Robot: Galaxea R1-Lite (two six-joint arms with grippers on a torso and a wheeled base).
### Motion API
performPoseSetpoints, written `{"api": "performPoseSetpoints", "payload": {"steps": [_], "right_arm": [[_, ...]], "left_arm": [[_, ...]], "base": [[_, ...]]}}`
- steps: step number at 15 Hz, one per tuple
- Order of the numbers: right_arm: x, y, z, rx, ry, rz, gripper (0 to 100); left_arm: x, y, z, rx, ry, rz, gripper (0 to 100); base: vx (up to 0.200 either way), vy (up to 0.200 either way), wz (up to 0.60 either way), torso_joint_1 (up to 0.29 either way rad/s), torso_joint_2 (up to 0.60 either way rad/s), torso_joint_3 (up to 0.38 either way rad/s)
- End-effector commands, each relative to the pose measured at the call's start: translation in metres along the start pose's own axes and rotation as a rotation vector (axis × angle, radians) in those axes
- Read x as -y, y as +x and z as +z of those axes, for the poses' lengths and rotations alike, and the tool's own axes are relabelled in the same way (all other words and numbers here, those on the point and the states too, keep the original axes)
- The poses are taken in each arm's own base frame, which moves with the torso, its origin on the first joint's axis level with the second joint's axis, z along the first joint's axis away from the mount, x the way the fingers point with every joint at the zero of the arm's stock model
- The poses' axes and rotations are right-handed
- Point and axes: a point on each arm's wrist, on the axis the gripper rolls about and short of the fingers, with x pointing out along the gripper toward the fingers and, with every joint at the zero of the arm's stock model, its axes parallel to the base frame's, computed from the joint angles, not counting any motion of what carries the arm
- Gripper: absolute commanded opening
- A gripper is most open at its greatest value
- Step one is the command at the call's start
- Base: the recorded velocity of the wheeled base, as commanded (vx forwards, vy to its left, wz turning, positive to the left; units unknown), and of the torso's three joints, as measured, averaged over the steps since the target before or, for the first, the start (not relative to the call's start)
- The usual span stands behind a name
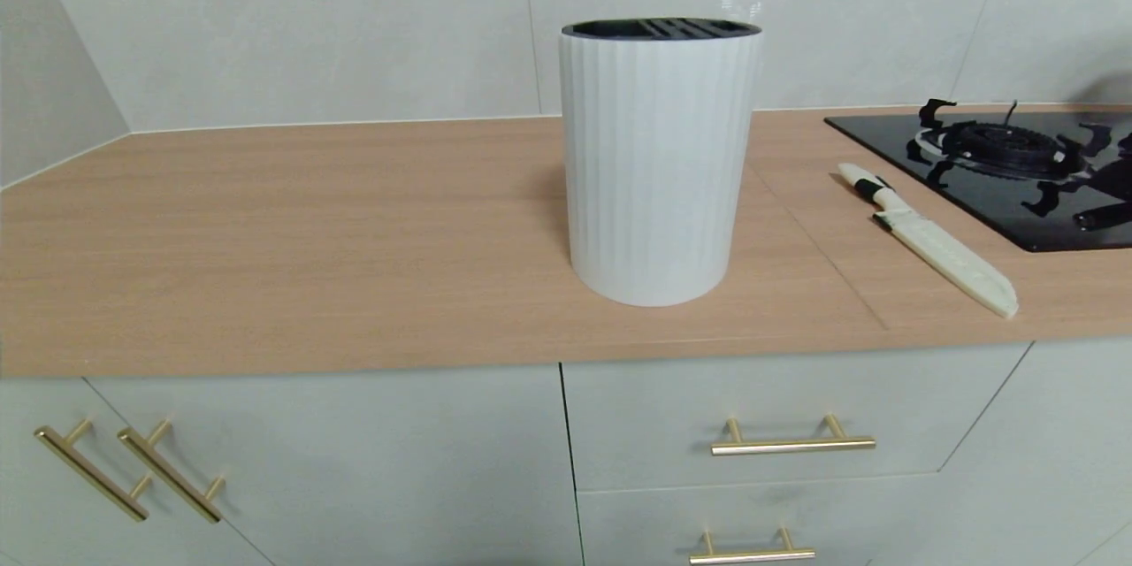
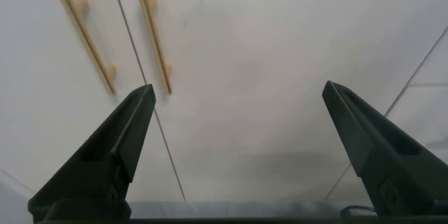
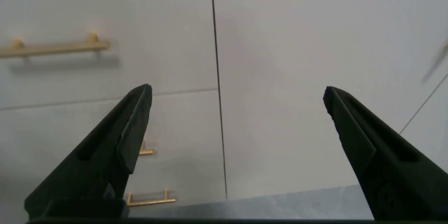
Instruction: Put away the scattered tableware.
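Cream-white kitchen knife [image 1: 929, 240], flat on wooden surface [image 1: 309, 239] right of white ribbed slotted block [image 1: 659, 168]; left gripper [image 2: 238, 86] and right gripper [image 3: 236, 89], jaws apart, facing pale cabinet fronts [image 2: 280, 42]; likely best grasped by handle.

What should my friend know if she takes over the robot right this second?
Left pincer: open, empty, facing the cabinet doors.
Right pincer: open, empty, facing the drawer fronts.
Knife: lying flat on the counter, between the white slotted holder and the stove.
Done: nothing yet.
Left: pick up the knife and, most likely, slide it into the holder's top.
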Motion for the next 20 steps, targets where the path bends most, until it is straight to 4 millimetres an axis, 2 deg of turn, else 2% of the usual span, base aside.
{"api": "performPoseSetpoints", "payload": {"steps": [1,20], "right_arm": [[0.0000,0.0001,0.0001,-0.001,0.000,0.000,100],[0.0000,0.0001,0.0001,-0.001,0.000,0.000,100]], "left_arm": [[0.0000,0.0000,0.0000,0.000,0.000,0.000,100],[0.0000,0.0000,0.0000,0.000,0.000,0.000,100]], "base": [[0.000,0.000,0.00,0.159,-0.47,-0.300],[0.000,0.000,0.00,0.210,-0.50,-0.295]]}}
